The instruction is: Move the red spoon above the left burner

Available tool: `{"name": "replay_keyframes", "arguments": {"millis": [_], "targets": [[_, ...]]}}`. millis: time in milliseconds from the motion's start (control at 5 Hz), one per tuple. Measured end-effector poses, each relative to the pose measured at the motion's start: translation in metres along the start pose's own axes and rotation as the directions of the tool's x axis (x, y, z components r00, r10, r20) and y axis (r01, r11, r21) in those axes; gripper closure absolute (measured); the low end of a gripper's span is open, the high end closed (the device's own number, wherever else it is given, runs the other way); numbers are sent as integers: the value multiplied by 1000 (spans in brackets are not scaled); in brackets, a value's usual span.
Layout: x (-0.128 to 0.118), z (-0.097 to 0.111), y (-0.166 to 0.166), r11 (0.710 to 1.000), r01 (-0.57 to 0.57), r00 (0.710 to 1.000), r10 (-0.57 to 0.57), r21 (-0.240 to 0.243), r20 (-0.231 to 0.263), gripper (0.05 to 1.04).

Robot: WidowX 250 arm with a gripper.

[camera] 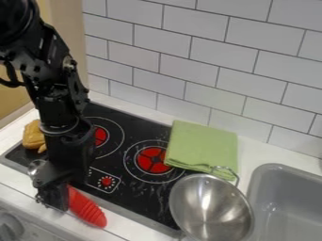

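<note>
Red spoon (87,210), at cooktop's front edge (135,215) by black gripper (55,199); grip cannot be told; placement above left burner (100,136) outstanding.

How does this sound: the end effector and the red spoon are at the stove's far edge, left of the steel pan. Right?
The edge is wrong: the camera view shows the end effector and the red spoon at the near edge of the stove, left of the steel pan.
</note>
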State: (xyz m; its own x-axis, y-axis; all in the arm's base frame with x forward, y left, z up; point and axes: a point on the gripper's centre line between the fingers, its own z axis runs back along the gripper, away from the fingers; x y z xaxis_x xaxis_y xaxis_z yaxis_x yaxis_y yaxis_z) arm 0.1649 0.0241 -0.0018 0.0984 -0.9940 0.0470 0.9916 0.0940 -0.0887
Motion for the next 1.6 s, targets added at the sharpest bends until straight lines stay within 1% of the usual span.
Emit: {"name": "replay_keyframes", "arguments": {"millis": [200,400,600,800,1000,1200,1400,1600], "targets": [[1,-2,-6,1000,-3,1000,3,-6,3,651],[1,-2,-8,1000,-4,1000,4,0,3,720],[3,5,-10,1000,-25,999,25,0,23,813],[1,21,-11,998,-60,998,60,16,14,966],[-4,40,4,987,-156,988,157,24,-10,1011],[-9,51,21,974,-222,974,224,45,-43,1016],[-13,55,36,969,-246,968,247,41,-46,1016],[-23,60,72,956,-286,953,291,72,-81,1016]]}}
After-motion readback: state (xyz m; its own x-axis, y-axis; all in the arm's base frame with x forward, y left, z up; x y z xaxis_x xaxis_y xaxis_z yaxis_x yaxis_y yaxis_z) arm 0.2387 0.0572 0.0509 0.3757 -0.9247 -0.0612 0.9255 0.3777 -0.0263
